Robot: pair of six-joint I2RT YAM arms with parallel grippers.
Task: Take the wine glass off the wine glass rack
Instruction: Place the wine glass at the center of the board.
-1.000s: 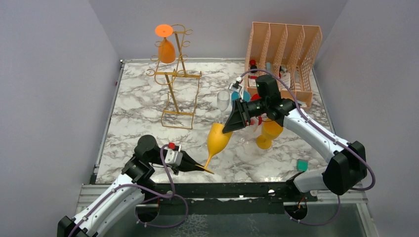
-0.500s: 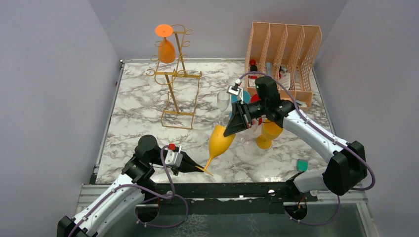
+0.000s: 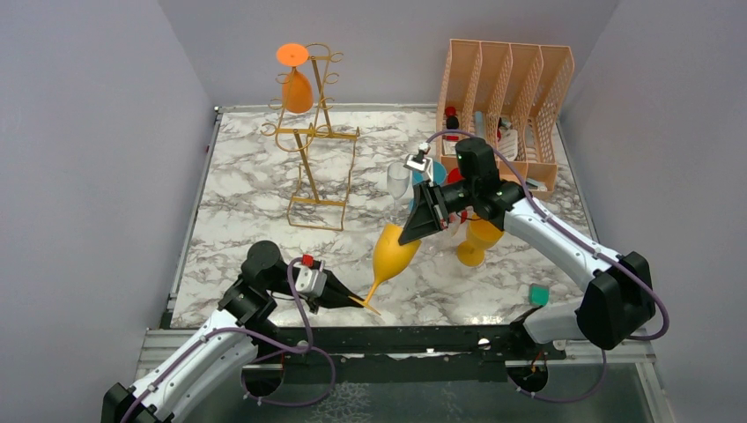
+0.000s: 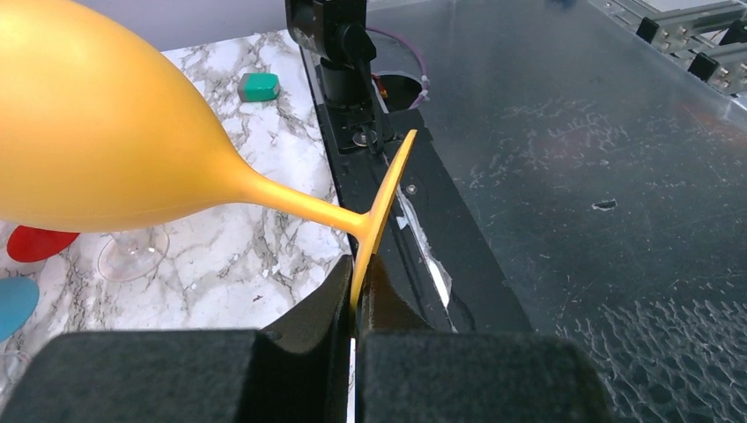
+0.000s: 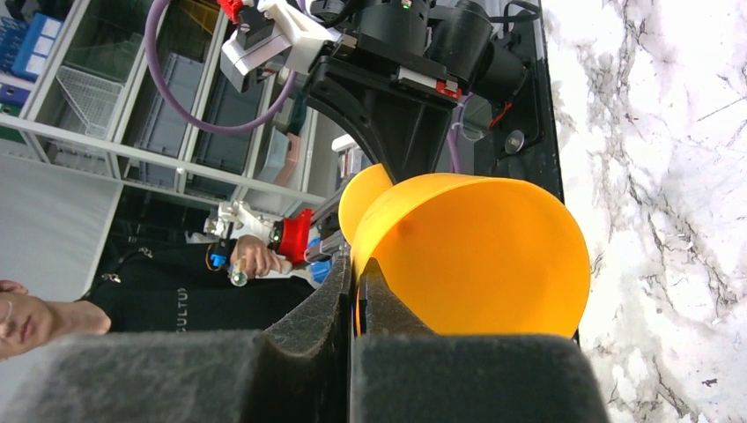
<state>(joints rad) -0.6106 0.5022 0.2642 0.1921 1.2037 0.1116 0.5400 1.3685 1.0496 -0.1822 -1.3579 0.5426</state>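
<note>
Handover: yellow glass (image 3: pixel 392 251) is off the rack (image 3: pixel 314 150), tilted over the near desk (image 3: pixel 247 203). Left claw (image 3: pixel 356 300) pinches its foot, right claw (image 3: pixel 408 235) clamps the bowl rim. Next, likely: left releases, right sets it down.

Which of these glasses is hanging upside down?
The orange wine glass on the gold rack, its foot on top. The yellow glass is held tilted.

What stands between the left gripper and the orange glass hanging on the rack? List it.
No loose thing: bare table lies between. But the left gripper is shut on the yellow glass at its foot, and the rack has its own base and stem nearer than the orange glass.
</note>
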